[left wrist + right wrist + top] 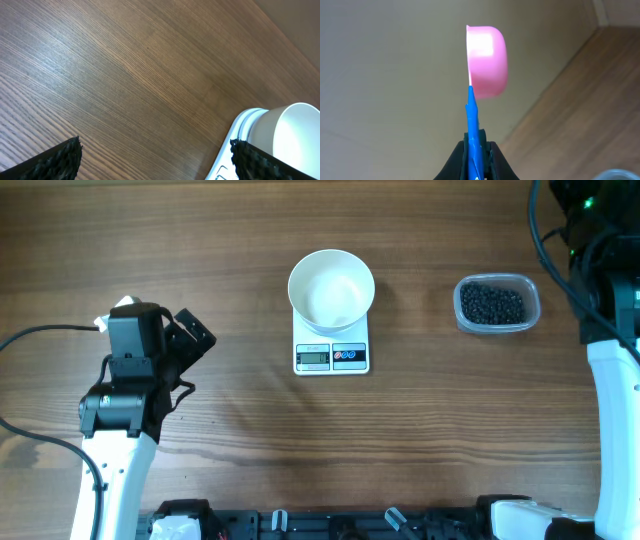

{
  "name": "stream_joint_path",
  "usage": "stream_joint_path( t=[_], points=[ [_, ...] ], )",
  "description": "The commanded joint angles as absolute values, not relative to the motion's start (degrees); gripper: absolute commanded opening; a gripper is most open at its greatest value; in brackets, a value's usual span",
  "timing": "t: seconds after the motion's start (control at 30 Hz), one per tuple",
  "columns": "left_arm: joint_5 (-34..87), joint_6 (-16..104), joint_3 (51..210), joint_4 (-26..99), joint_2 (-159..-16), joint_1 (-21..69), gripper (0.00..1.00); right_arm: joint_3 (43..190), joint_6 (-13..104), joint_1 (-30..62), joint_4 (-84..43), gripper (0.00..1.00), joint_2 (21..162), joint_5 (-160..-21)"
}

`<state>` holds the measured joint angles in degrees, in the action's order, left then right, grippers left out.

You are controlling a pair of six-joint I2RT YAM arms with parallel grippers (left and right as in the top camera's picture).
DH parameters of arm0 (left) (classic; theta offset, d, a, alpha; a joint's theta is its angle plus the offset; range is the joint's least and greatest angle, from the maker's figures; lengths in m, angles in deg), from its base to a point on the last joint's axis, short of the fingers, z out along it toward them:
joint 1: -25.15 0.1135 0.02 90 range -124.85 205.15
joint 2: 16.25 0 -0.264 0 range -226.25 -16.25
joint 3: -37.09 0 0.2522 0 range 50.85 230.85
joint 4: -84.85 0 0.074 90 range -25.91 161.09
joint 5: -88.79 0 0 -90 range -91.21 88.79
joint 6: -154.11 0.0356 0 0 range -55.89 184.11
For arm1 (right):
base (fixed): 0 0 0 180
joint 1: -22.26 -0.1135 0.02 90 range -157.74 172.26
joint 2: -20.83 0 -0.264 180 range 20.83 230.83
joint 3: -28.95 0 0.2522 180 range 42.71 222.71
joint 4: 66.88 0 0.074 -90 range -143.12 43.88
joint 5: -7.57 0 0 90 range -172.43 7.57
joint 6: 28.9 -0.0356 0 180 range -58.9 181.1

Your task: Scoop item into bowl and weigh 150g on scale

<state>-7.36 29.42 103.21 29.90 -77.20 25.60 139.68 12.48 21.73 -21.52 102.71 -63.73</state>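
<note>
Evidently the right gripper point(475, 150) was pressed together on the blue handle point(472, 117) of a pink scoop point(487, 62), pinching it low down so the cup stood well clear of the fingers and could dip without them touching anything. The scoop was seen edge-on against a plain wall, lifted off the table point(200, 240), and whether it carried anything could not be told from that angle. On the overhead view that arm sat at the far right edge, near the clear tub point(535, 298) that held the black beads point(491, 304) in a loose heap. The tub lay well apart from the scale, to its right, probably so the scoop could load there and travel a short way across.

The left gripper point(155, 167) was spread wide with nothing between its fingers, hanging over bare wood well to the left of the scale point(331, 357), seemingly parked out of the way.

The white bowl point(331, 290) sat on the scale and looked empty, placed so that every scoopful would register. The display was too small to read. As I judged it, no beads had reached the bowl yet.
</note>
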Motion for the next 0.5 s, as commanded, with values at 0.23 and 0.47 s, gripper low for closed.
stream_joint_path(
  t=[0.23,0.47],
  points=[
    [-7.9,28.7,103.4,29.9,-77.4,25.9,1.00,139.7,9.9,21.9,-27.9,0.04,103.1,-62.2],
    [-7.9,28.7,103.4,29.8,-77.4,25.9,1.00,139.7,28.3,22.0,-33.8,0.04,103.3,-60.3]
  ],
)
